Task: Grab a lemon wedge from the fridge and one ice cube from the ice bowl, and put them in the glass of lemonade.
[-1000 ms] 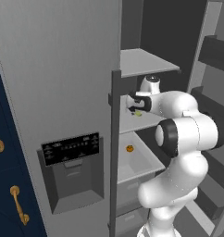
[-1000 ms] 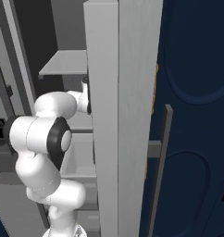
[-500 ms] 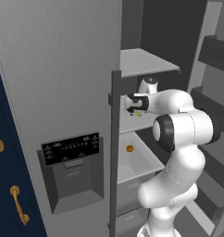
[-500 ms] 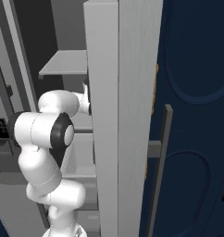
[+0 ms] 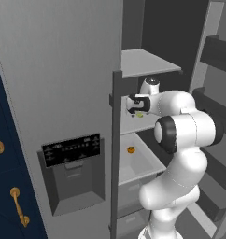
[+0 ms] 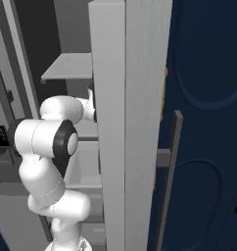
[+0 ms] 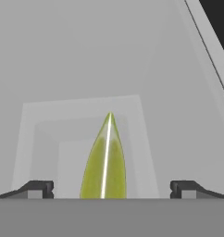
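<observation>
The grey fridge [image 5: 63, 70] stands with its right door swung open. My gripper [image 5: 133, 104] reaches onto the middle shelf inside. It is open, and the yellow-green lemon wedge [image 5: 139, 114] lies on the shelf just under the hand. In the hand view the lemon wedge [image 7: 104, 162] stands on edge between my two fingertips [image 7: 37, 189], clear of both, and the gripper [image 7: 111, 190] is centred on it. In the right base view the fridge's open door [image 6: 125, 122] hides the hand. The ice bowl and the glass of lemonade are out of view.
A small round orange item [image 5: 131, 150] lies in the white drawer [image 5: 138, 163] below the shelf. Another shelf [image 5: 147, 63] hangs close above my hand. The open door with its racks [image 5: 217, 93] is on the right. Navy cabinets [image 6: 208, 98] flank the fridge.
My hand has slid a little to the left, further onto the shelf over the lemon wedge, and the elbow has risen. The jaws have stayed open.
</observation>
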You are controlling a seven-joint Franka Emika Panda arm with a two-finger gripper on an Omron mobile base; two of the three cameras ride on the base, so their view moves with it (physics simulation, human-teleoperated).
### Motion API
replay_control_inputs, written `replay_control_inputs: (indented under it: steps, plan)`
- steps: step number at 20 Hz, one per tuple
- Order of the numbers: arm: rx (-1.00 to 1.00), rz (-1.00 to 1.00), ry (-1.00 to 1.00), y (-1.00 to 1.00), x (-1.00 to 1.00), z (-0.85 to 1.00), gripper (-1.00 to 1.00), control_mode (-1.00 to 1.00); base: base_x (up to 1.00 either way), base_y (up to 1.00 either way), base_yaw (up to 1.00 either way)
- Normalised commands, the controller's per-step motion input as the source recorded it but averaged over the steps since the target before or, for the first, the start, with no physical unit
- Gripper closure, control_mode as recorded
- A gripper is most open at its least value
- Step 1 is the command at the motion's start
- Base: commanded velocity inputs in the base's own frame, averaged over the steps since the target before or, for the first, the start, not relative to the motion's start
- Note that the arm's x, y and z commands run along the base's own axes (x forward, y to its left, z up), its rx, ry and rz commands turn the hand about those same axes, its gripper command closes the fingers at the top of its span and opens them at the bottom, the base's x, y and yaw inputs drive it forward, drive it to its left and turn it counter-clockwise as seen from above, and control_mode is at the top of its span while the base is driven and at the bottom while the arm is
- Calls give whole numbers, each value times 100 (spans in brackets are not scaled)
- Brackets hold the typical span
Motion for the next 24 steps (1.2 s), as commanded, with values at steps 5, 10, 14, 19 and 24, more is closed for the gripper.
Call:
replay_control_inputs:
  steps: [5,10,14,19,24]
  plan:
    - [0,0,0,0,0,-16,-100,-100,0,0,0]
    - [0,0,0,0,0,-5,-100,-100,0,0,0]
    - [0,0,0,0,-1,0,-100,-100,0,0,0]
    - [0,0,1,0,0,0,100,-100,0,0,0]
    - [0,0,0,2,0,0,100,-100,0,0,0]
